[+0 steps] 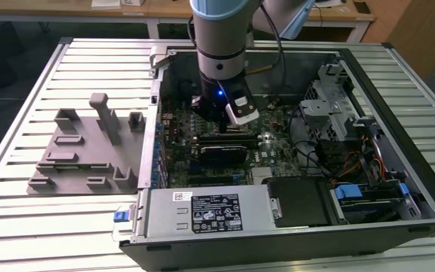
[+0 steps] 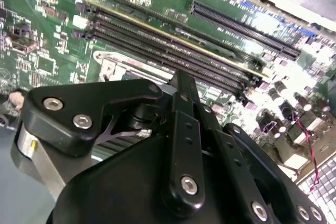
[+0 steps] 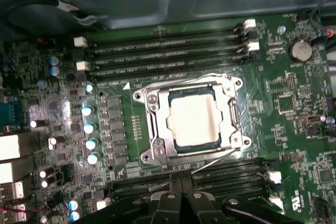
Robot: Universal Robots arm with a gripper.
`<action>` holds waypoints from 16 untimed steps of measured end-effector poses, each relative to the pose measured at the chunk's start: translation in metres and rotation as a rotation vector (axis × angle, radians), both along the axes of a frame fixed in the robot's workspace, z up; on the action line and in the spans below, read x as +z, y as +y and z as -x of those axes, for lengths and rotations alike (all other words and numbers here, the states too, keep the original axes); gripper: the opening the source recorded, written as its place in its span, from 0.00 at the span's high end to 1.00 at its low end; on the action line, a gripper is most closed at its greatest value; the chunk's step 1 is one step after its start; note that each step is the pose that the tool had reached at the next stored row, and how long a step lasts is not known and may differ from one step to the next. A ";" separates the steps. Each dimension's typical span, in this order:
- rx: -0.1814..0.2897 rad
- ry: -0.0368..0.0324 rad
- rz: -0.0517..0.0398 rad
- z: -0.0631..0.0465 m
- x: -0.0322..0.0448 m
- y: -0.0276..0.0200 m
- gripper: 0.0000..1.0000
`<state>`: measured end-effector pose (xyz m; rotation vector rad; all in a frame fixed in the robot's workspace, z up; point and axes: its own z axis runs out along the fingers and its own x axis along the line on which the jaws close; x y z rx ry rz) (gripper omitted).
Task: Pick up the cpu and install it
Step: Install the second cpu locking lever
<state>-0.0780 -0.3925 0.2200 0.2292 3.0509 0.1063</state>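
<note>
- Silver-topped cpu (image 3: 195,120) lies seated in the motherboard (image 3: 283,103) socket frame (image 3: 157,148), between RAM slot banks (image 3: 168,51).
- End effector (image 3: 181,190) hovers just above, fingers pressed together, holding nothing.

In the exterior view the arm (image 1: 221,34) ran off the top edge, and its wrist hid the motherboard (image 1: 202,122) directly beneath it. In the second wrist view the gripper (image 2: 181,85) body blocked the near half of the board, so the socket frame (image 2: 113,66) showed as a sliver. In the first wrist view the fingers (image 3: 170,203) were cut off by the frame edge; whether they were parted could not be told.
</note>
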 end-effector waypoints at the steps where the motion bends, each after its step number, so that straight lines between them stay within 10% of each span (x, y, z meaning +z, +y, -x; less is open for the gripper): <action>1: 0.000 0.0000 -0.0151 0.000 -0.0001 -0.0011 0.89; 6: 0.000 -0.0001 -0.0551 0.001 -0.0004 -0.0097 0.89; 16: 0.000 -0.0001 -0.1038 0.009 -0.0052 -0.0188 0.89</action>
